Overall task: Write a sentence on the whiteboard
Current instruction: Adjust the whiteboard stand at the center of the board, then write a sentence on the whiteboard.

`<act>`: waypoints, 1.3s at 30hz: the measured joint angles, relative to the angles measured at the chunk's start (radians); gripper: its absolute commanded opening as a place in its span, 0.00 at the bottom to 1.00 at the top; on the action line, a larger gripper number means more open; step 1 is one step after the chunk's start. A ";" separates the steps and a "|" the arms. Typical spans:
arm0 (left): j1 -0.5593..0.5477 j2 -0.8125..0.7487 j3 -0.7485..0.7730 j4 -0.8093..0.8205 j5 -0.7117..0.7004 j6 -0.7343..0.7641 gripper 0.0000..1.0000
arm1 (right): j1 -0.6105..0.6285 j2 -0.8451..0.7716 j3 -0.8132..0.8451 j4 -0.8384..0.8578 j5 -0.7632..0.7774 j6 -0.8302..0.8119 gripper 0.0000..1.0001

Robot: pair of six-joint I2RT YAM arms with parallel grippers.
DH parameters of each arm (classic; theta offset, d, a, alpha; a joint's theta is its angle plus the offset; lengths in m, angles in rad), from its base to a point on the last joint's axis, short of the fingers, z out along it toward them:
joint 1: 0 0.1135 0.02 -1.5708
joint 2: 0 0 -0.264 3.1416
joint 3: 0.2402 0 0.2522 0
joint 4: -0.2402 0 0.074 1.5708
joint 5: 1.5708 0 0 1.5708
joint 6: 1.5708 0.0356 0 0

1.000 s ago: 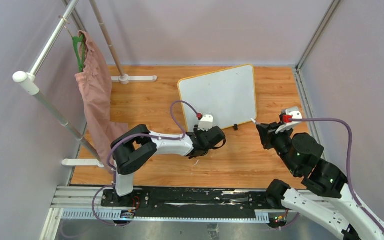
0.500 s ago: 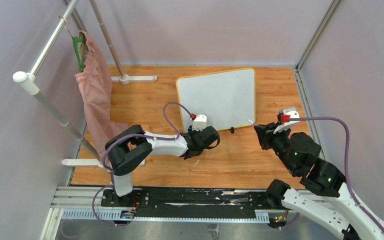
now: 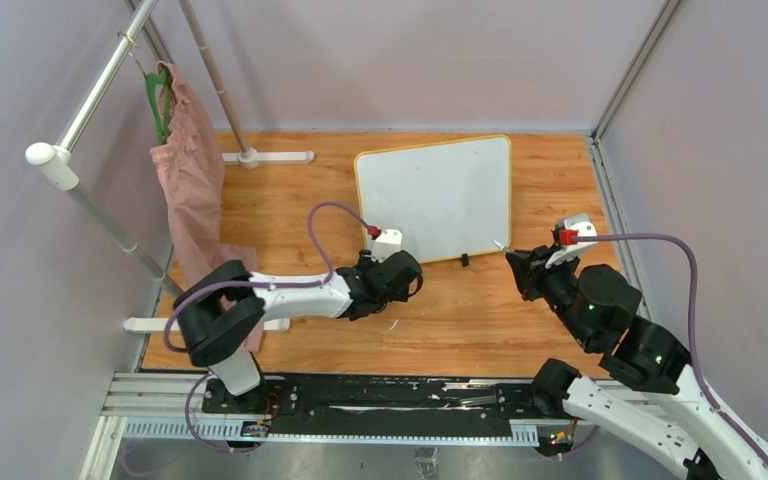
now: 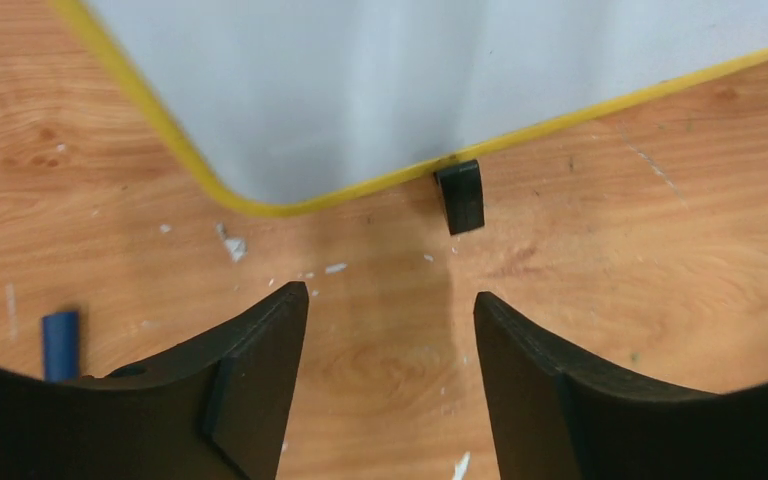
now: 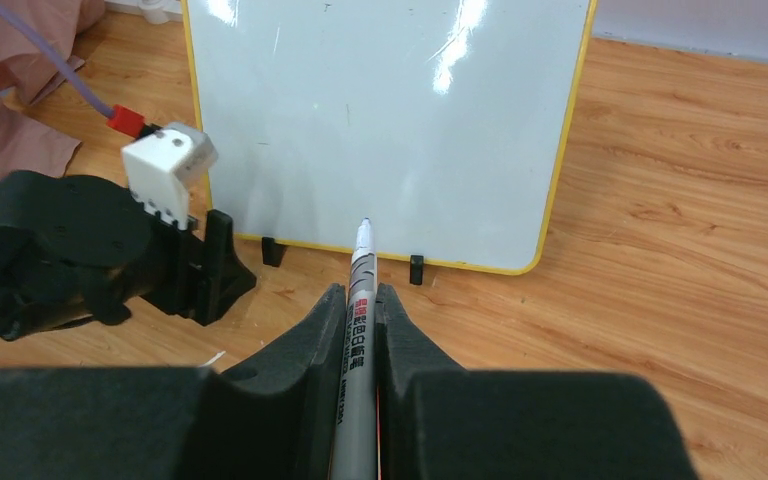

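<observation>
Blank whiteboard [image 3: 438,198] standing on the worktop [image 3: 290,200]: stiff, light, probably slides easily; steady it by the near rim. Left fingers [image 4: 260,350] part-open, empty; right fingers [image 5: 315,340] clamp a marker [image 5: 363,262].

Whiteboard [image 3: 435,200]: rectangular glossy white panel, thin yellow-orange rim, rounded corners. Stands on wooden table [image 3: 290,215] toward 12 o'clock in top view, face turned toward 6 o'clock, tilted back. Lower rim carried by two small black feet [image 5: 416,269] resting on table. Long edges run roughly 9 to 3 o'clock, slightly skewed. Glare streaks near top edge.
</observation>
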 measured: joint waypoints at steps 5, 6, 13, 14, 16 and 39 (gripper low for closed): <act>0.000 -0.250 -0.078 -0.037 0.028 0.043 0.83 | 0.000 0.003 0.000 0.000 -0.008 -0.001 0.00; 0.002 -0.306 -0.090 -0.040 0.031 0.057 0.85 | 0.000 0.006 0.000 0.000 -0.011 -0.001 0.00; 0.254 -0.673 -0.152 -0.006 0.223 0.175 0.88 | 0.000 0.080 0.001 0.017 -0.079 -0.006 0.00; 0.320 -0.696 -0.158 0.009 0.265 0.179 0.89 | 0.000 0.099 0.002 0.021 -0.084 -0.006 0.00; 0.463 -0.735 -0.183 0.055 0.374 0.179 0.89 | 0.000 0.142 0.007 0.033 -0.096 -0.006 0.00; 0.803 -0.305 -0.191 0.752 1.066 0.010 0.92 | -0.021 0.425 0.021 0.381 -0.190 -0.064 0.00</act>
